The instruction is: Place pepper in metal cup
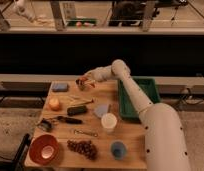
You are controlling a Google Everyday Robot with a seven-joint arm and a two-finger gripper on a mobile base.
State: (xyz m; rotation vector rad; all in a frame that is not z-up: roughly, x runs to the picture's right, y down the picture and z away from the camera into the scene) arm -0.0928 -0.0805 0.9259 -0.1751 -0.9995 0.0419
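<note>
The metal cup (81, 85) is small, dull silver-grey, and stands at the far edge of the wooden table (130, 142). My gripper (85, 80) reaches in from the right and hovers just above the cup's rim. A tiny red-orange pepper (86, 78) shows between the fingertips, so the gripper is shut on it. The arm hides part of the cup's right side.
A green tray (140, 97) sits under the arm. On the table are a blue sponge (59, 87), a yellow-orange fruit (54, 103), a dark cylinder (77, 110), a white cup (109, 122), a blue cup (118, 149), grapes (82, 147) and a red bowl (43, 149).
</note>
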